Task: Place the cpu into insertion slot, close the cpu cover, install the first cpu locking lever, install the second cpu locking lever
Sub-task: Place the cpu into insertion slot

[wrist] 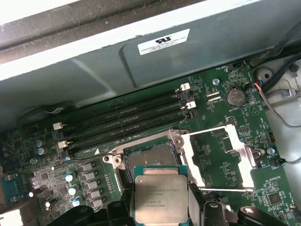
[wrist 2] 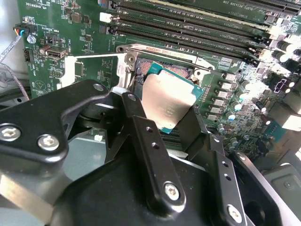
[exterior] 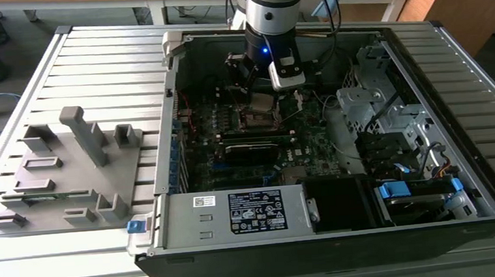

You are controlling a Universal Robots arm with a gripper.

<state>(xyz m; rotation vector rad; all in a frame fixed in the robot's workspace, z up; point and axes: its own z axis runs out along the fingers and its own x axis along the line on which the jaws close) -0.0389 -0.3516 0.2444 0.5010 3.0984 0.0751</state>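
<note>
I have the fingers [wrist 2: 143,136] clamped on the cpu's [wrist 2: 168,103] 2 side edges; the bare insertion slot [wrist: 148,157] lies just beyond the fingertips, a little lower, cpu cover [wrist: 246,153] standing open

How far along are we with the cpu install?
Nothing is seated yet. The claw holds the cpu near the slot, which is empty. The cover lies flipped open beside the slot, so seating, closing and both locking steps are left.
</note>
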